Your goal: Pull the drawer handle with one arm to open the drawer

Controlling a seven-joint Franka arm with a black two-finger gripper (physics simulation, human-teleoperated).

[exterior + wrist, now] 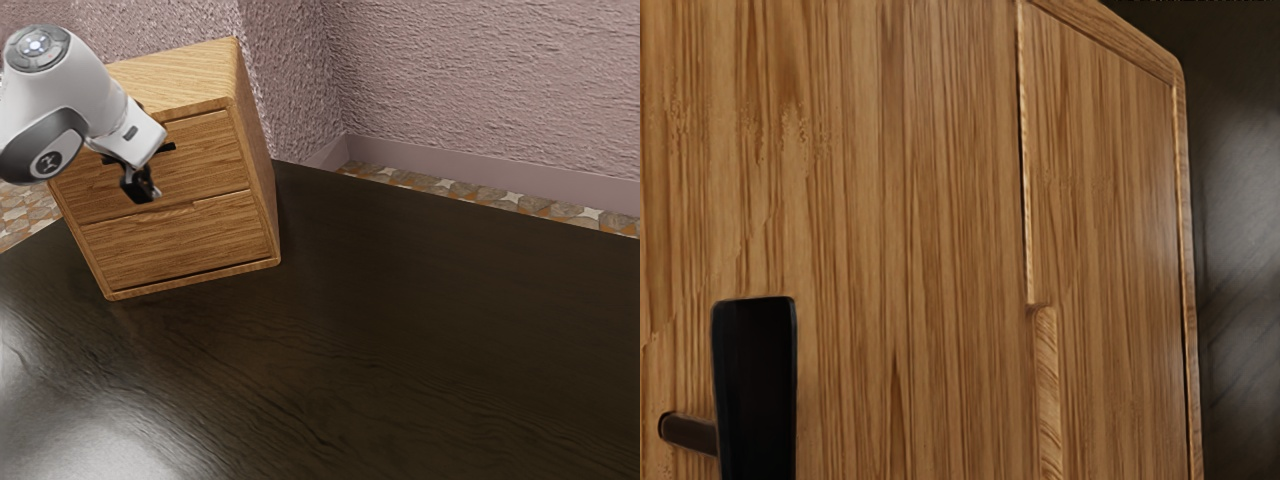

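One claw (141, 187) met the handle (755, 385) of the upper drawer (195, 160), upper left; its opening was unreadable. Recommended: pull straight outward, square to the front.

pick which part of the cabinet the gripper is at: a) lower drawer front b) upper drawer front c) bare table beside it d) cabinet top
b: in the exterior view the gripper is at the upper drawer, above the seam that separates it from the lower drawer.
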